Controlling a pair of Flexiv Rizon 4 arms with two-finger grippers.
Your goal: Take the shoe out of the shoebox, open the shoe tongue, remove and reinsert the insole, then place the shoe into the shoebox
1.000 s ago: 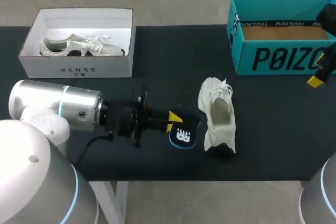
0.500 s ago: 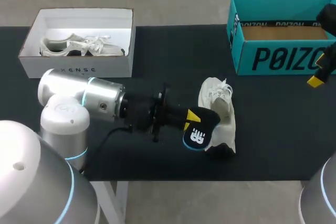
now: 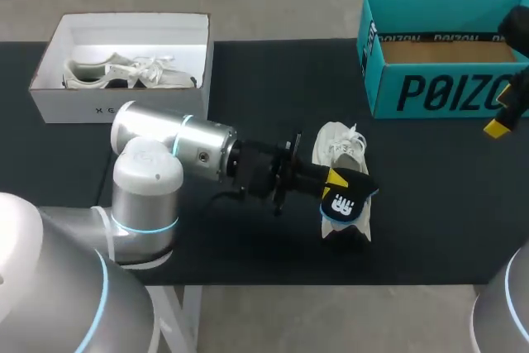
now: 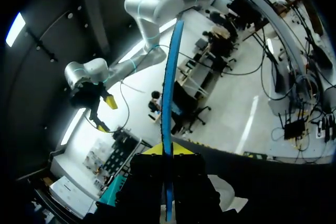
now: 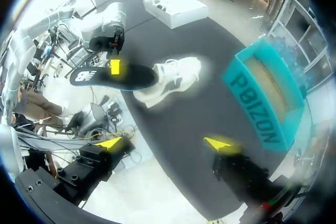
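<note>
Since a second ago the left arm (image 3: 178, 148) has swung across the surface (image 3: 248, 93) toward the shoe, carrying the insole from the middle of the black top to the shoe's heel end.

The left jaws are closed narrowly on the insole (image 3: 347, 201), one finger on each face; in the left wrist view it stands edge-on between them as a thin blue line (image 4: 168, 103). It is dark, with a white logo and a blue rim. Its free end overlaps the heel opening of the white shoe (image 3: 340, 161); whether it touches or has entered the shoe cannot be told. The shoe lies on the surface, laces end pointing toward the far edge.

The right jaws stand wide apart with nothing between them, their yellow fingertips (image 5: 110, 142) hanging high over the near right part of the surface, well apart from the shoe (image 5: 170, 77) and the insole (image 5: 113, 76).

Behind the shoe, at the far right, sits the open teal shoebox (image 3: 446, 93). At the far left is the open white shoebox (image 3: 124, 109), with a second white shoe (image 3: 124, 72) lying inside.
</note>
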